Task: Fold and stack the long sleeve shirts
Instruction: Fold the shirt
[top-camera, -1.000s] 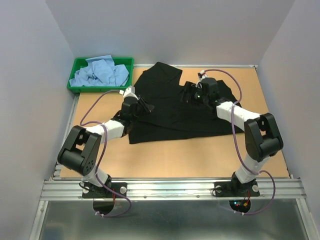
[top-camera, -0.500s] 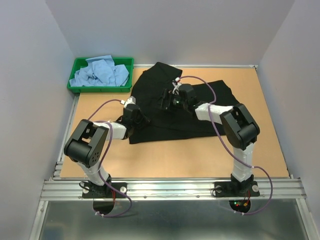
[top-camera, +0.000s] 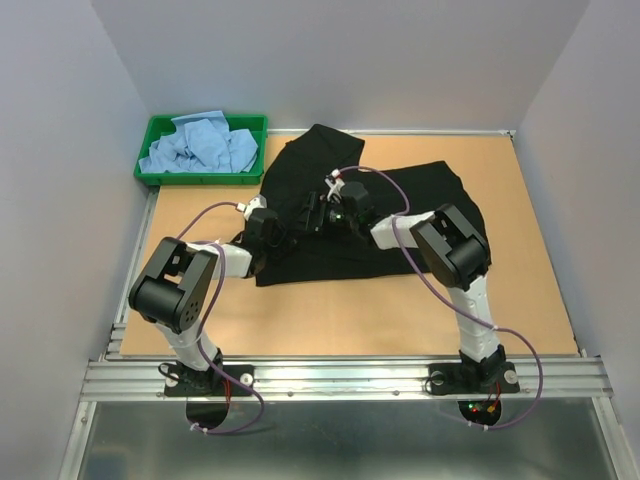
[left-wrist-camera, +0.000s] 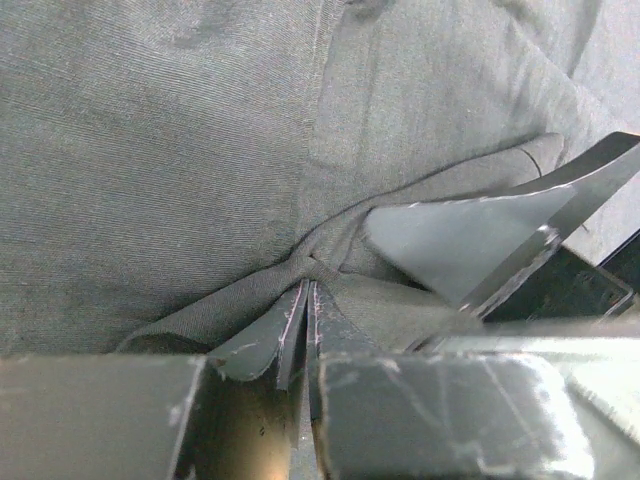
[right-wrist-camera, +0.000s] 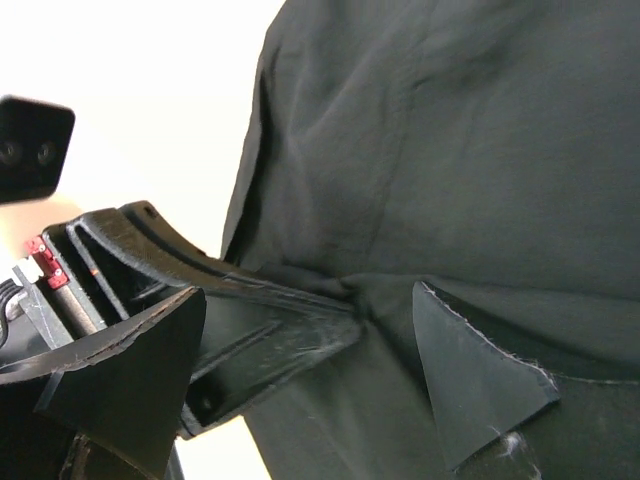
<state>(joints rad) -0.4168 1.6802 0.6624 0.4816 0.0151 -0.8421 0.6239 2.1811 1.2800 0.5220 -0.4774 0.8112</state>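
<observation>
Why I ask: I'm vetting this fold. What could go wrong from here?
1. The left gripper pinches only a small tuck of the black shirt, so it may slip free when lifted.
2. The open right gripper sits almost against the left one; closing or lifting could knock them together.

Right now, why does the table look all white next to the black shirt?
Right wrist view: the table beside the black shirt is too bright, washed out pale; top view: the table looks tan, evenly lit; left wrist view: the cloth weave is sharp.
</observation>
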